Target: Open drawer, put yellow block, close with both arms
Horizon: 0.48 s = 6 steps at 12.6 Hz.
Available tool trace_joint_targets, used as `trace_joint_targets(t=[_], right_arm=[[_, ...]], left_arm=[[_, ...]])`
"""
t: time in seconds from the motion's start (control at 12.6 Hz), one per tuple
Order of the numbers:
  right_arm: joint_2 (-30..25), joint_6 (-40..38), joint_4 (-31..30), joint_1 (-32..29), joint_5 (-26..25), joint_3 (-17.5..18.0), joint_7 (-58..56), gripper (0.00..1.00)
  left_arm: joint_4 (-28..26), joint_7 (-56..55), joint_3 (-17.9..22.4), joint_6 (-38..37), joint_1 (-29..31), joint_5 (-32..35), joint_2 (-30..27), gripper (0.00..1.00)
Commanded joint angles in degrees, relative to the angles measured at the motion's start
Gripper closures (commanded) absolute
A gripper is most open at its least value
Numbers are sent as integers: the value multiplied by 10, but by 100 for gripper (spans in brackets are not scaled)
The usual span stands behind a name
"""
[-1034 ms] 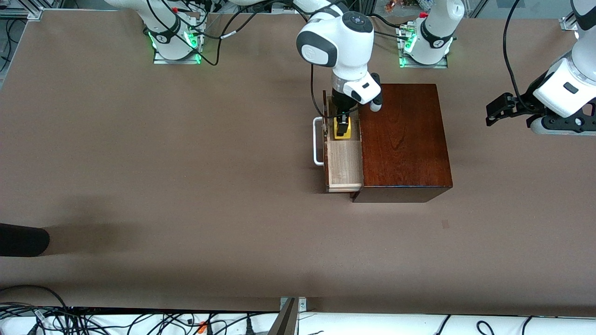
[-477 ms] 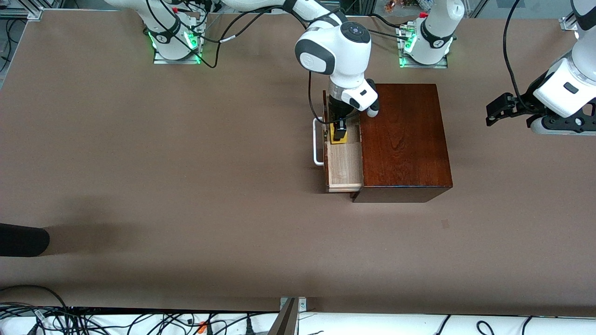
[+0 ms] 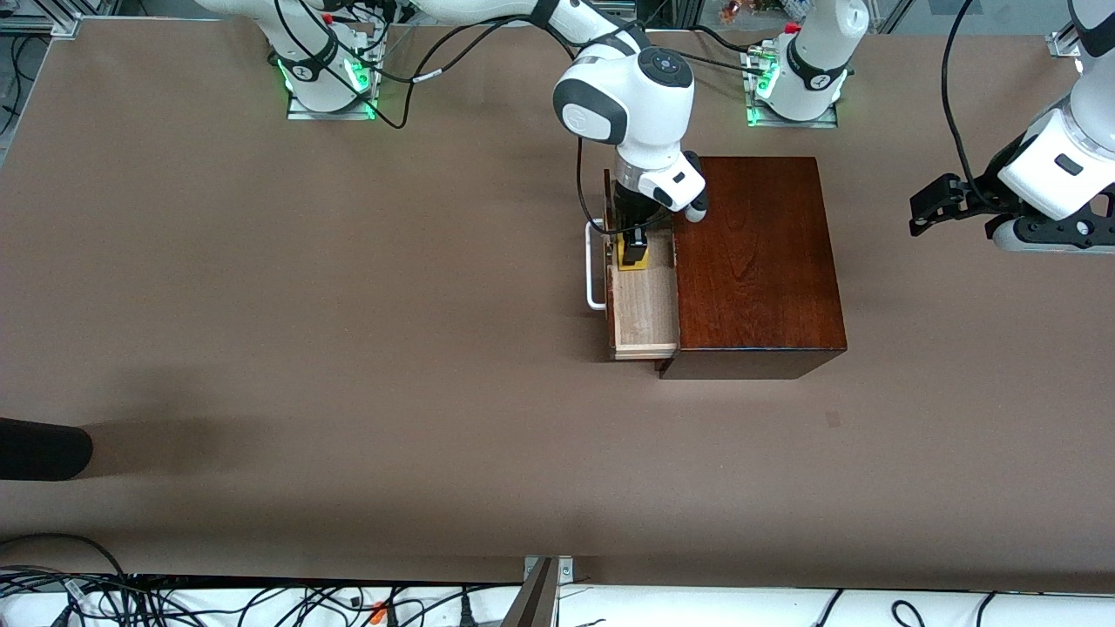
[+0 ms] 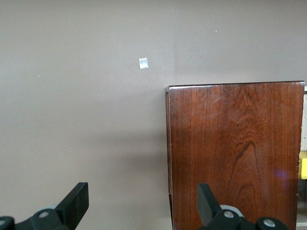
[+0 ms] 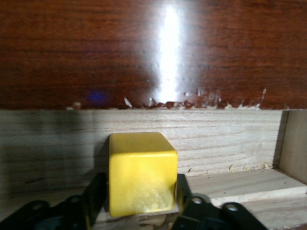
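Observation:
The drawer (image 3: pixel 645 313) stands pulled out of the mahogany box (image 3: pixel 758 261), its white handle (image 3: pixel 595 270) toward the right arm's end of the table. The yellow block (image 3: pixel 633 254) rests on the drawer's pale floor, at the end farther from the front camera. My right gripper (image 3: pixel 633 242) reaches down into the drawer. In the right wrist view the yellow block (image 5: pixel 141 172) sits between the right gripper's (image 5: pixel 141 190) slightly parted fingers, against the pale drawer wall (image 5: pixel 216 139). My left gripper (image 3: pixel 922 213) waits open in the air past the box, toward the left arm's end. The left wrist view shows the left gripper (image 4: pixel 142 196) over bare table beside the box.
A black rounded object (image 3: pixel 43 448) pokes in at the table's edge toward the right arm's end. A small dark mark (image 3: pixel 834 420) lies on the brown table nearer the front camera than the box. A small white patch (image 4: pixel 143 63) shows on the table.
The right arm has brought the block down into the drawer, toward the handle, and its fingers have eased off the block. The left arm has not moved.

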Motion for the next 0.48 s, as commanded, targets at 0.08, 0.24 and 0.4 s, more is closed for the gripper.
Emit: trace_joint_targets(t=[0.08, 0.24, 0.4], right_arm=[[-5, -21, 9, -7, -3, 3, -3, 0], [-18, -68, 27, -9, 1, 2, -2, 0], [-56, -132, 59, -33, 49, 2, -1, 0]], left_arm=[[-4, 4, -1, -5, 2, 12, -8, 0], [-4, 4, -1, -5, 2, 12, -7, 0], [-4, 4, -1, -5, 1, 12, -7, 0]])
